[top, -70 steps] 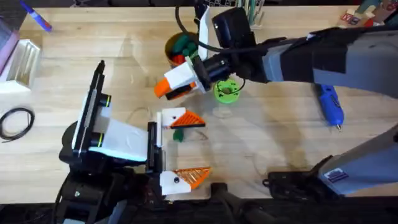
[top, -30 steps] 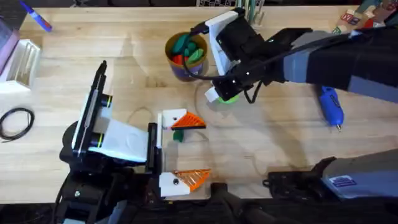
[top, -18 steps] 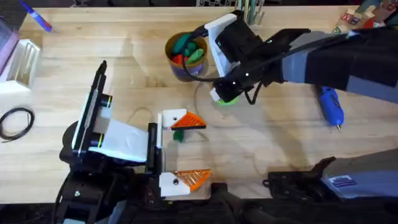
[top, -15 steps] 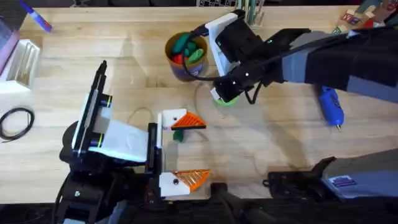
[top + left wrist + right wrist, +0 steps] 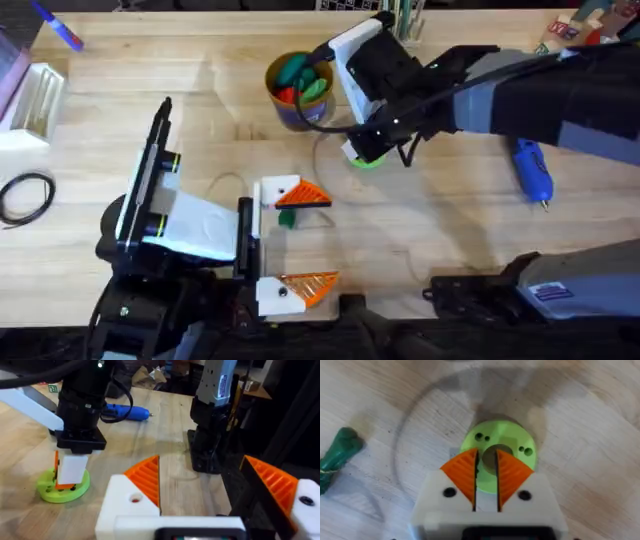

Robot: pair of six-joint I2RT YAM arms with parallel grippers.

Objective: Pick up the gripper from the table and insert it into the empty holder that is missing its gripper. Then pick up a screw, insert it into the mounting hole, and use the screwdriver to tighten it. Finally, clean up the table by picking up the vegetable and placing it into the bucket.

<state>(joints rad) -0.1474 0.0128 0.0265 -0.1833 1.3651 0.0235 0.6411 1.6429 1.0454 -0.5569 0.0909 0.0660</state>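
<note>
Overhead: the right arm reaches across the table from the right, its gripper (image 5: 366, 150) pointing down over the green disc (image 5: 368, 157) just in front of the bucket (image 5: 297, 88). The bucket stands at the far middle of the table, holding green and red toy vegetables. The left arm lies low at the lower left, its gripper (image 5: 290, 240) spread wide, with one orange-tipped finger (image 5: 292, 192) near the table's middle and the other at the near edge. The vegetable (image 5: 286, 216) lies on the table touching or just beside that upper finger. The screwdriver (image 5: 531, 170) lies to the right, well apart from both grippers. A black cable loop (image 5: 25, 194) sits at the far left.

Left wrist: the left gripper (image 5: 212, 487) has its two orange ribbed pads (image 5: 146, 480) far apart with nothing between them. Beyond them the right gripper (image 5: 71, 471) stands upright on the green disc (image 5: 63, 487), and the screwdriver (image 5: 126, 411) lies farther back on the table.

Right wrist: the right gripper (image 5: 485, 476) has its orange pads (image 5: 462, 471) drawn narrow, a slim gap between them, over the disc's (image 5: 512, 439) centre hole. Whether they pinch anything in that gap is hard to tell. The vegetable (image 5: 338, 451) lies off to one side on the wood.
</note>
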